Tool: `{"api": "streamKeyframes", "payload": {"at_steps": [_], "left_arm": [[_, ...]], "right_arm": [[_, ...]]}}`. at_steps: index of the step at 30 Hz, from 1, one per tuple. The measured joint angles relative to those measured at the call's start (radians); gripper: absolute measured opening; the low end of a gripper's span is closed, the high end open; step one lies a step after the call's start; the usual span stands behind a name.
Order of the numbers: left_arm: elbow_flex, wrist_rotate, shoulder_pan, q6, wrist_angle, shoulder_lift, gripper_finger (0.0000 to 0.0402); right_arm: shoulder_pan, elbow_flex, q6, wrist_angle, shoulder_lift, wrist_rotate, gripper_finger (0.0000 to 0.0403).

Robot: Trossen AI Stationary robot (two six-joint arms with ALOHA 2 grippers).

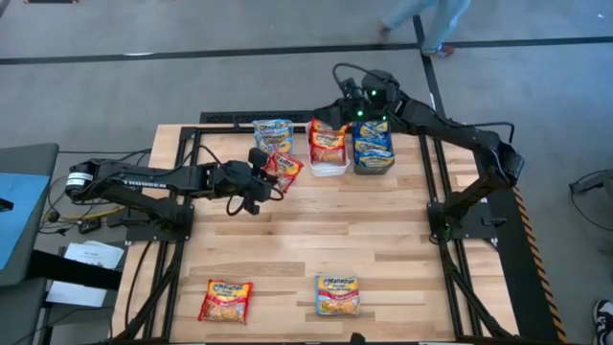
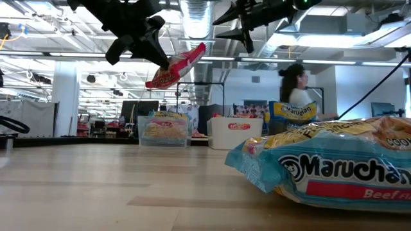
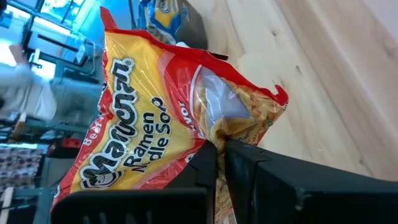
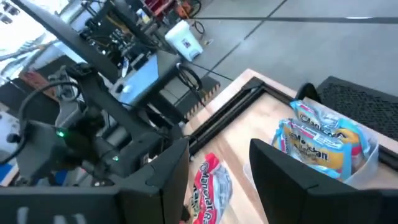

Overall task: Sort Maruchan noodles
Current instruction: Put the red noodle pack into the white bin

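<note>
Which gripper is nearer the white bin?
Right. The right gripper hovers with jaws open over the white bin. The left gripper, shut on a red packet, is farther off.

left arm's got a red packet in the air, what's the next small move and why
Probably hold it still for the right gripper to take, then let go. The left gripper is shut on the red packet, lifted clear of the table near the bins, and the white bin already holds red-labelled packets. The right gripper is open above the white bin.
</note>
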Motion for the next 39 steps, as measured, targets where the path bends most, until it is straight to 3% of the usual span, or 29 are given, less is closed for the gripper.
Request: {"api": "streamKeyframes", "payload": {"at_steps": [14,19,39], "left_arm": [[0.0,-0.02,0.0,0.03,-0.002,0.0,0.0],[0.0,-0.02,0.0,0.033,-0.003,0.0,0.0],[0.0,-0.054,0.0,0.149,-0.063,0.0,0.0]], "right_arm": [[-0.011,0.114,-0.063,-0.053,0.002,-0.016,0.0194],[0.018,0.109,-0.057,-0.163,0.057,-0.019,0.0194],[0.12,0.111,0.006,-0.175,0.225,-0.083,0.0194]]}}
